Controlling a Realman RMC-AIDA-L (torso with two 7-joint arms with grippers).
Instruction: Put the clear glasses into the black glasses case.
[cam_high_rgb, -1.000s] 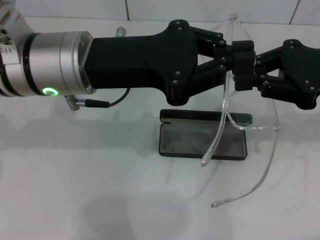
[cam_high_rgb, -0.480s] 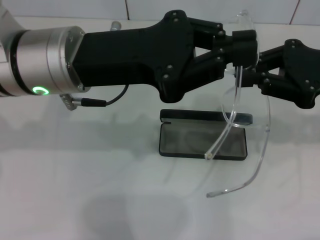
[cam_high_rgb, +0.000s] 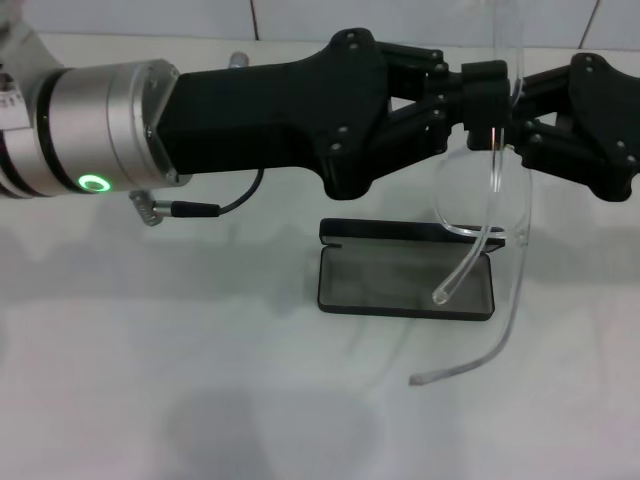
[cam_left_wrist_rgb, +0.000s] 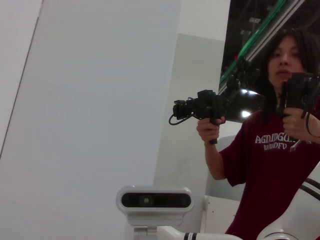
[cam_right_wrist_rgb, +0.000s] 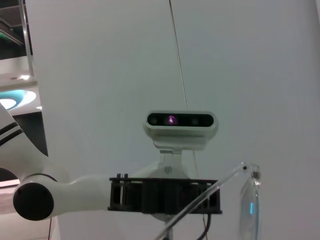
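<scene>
The clear glasses (cam_high_rgb: 487, 205) hang in mid-air above the table, front part up and both clear arms dangling. One arm tip hovers over the open black glasses case (cam_high_rgb: 405, 277); the other hangs past its front edge. My left gripper (cam_high_rgb: 487, 92) reaches in from the left, shut on the top of the glasses. From the right, my right gripper (cam_high_rgb: 518, 125) meets it, fingers closed on the same part. The case lies flat with its grey lining up and its lid at the back. In the right wrist view, one lens and arm of the glasses (cam_right_wrist_rgb: 248, 200) show.
A white table (cam_high_rgb: 200, 380) lies under everything. A black cable with a metal plug (cam_high_rgb: 185, 207) hangs under my left arm. A person holding cameras (cam_left_wrist_rgb: 270, 150) appears in the left wrist view.
Both grippers have risen a little and turned the glasses. The front now stands higher and the dangling arm tips have swung towards the back, closer over the case.
</scene>
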